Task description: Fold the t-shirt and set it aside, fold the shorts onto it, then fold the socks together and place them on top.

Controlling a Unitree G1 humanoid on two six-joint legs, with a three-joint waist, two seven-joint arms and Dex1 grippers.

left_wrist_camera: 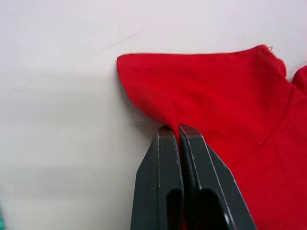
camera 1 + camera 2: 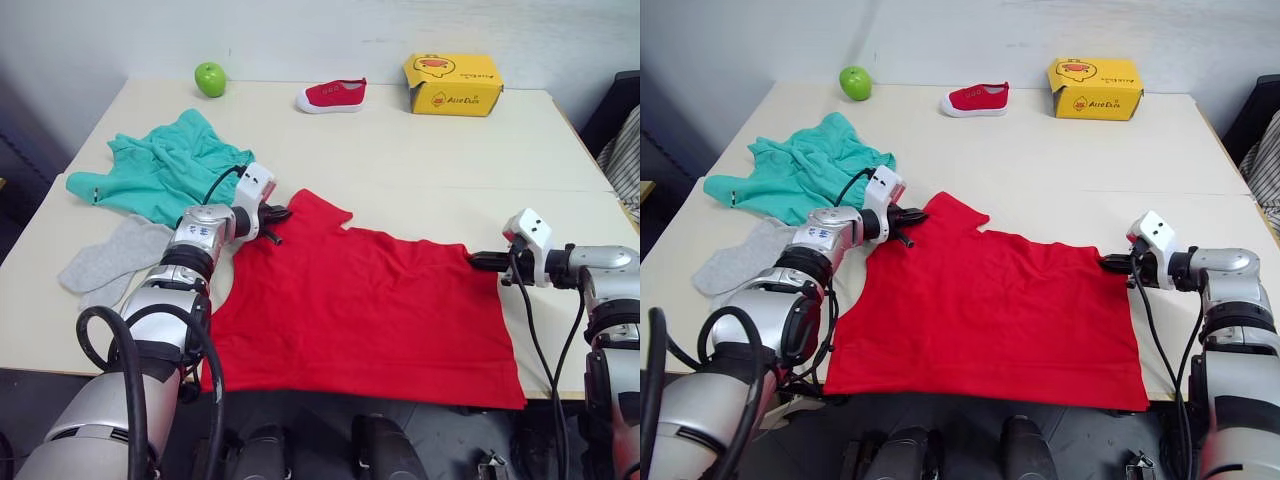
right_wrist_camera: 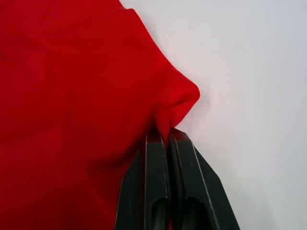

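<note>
The red t-shirt [image 2: 365, 315] lies spread flat at the table's near edge, its hem hanging slightly over the front. My left gripper [image 2: 276, 215] is shut on the shirt's far left corner, pinching a fold of red cloth [image 1: 192, 105]. At the shirt's far right corner my right gripper [image 2: 476, 261] is shut on another pinch of cloth [image 3: 177, 100]. The teal shorts [image 2: 160, 170] lie crumpled at the left, beyond my left arm. Two grey socks [image 2: 110, 258] rest near the left edge, beside the shorts.
A green apple [image 2: 210, 78], a small red shoe [image 2: 332, 95] and a yellow cardboard box [image 2: 452, 84] stand along the far side of the cream table [image 2: 420, 170]. Striped fabric [image 2: 626, 160] shows past the right edge.
</note>
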